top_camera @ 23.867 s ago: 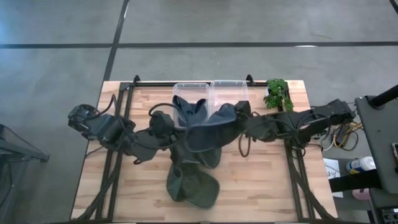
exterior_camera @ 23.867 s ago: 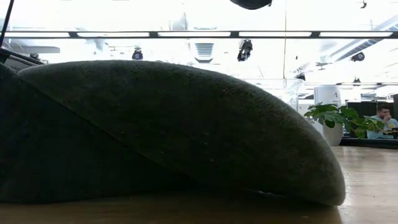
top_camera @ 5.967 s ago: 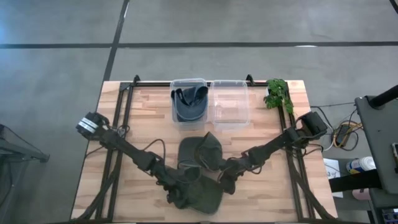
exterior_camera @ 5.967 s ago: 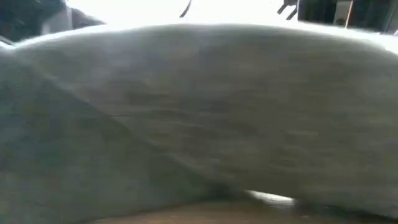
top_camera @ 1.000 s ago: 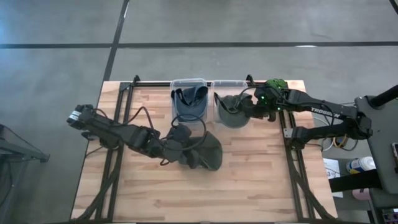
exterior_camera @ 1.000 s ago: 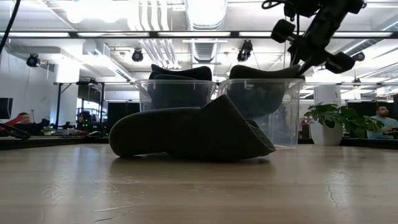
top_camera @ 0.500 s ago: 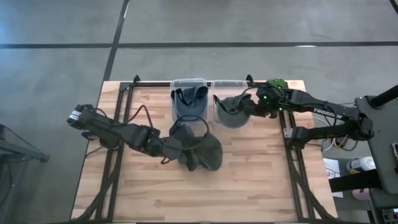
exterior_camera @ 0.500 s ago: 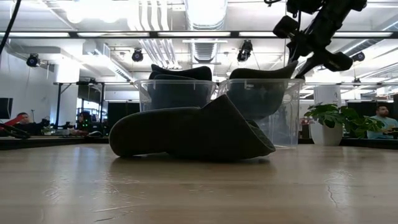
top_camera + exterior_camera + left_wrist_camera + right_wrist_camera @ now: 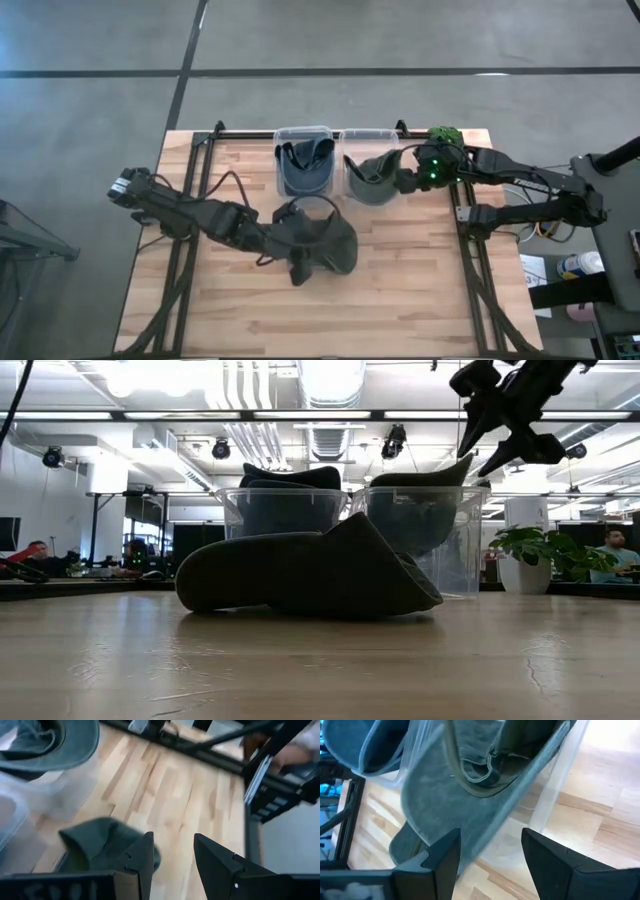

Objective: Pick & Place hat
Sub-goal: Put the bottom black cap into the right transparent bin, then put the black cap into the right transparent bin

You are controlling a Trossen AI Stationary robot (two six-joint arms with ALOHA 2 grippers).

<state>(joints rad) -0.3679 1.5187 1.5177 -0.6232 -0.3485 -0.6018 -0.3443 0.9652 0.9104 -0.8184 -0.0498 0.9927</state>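
My right gripper [image 9: 404, 181] has spread its jaws, leaving the olive fabric hat [image 9: 372, 176] in the clear plastic bin [image 9: 368, 135] at top centre, brim overhanging the rim, so I fear it slides out.

High view: mounted overhead, facing straight down, far enough to take in the whole tabletop [image 9: 400, 290] and surrounding floor; two clear bins [image 9: 305, 160] sit at upper centre of frame.

Low view: at tabletop height, facing level across the wood into the room; a dark hat [image 9: 310, 575] lies at mid-frame with the same bins [image 9: 285, 510] behind it. Both views share hat, bins and plant [image 9: 545, 550].

Left wrist view: close, angled down past the left claw [image 9: 172, 852] onto the planks.

Right wrist view: very close, past the right claw [image 9: 490, 850], onto a bin wall; it shares the bins with the high view.
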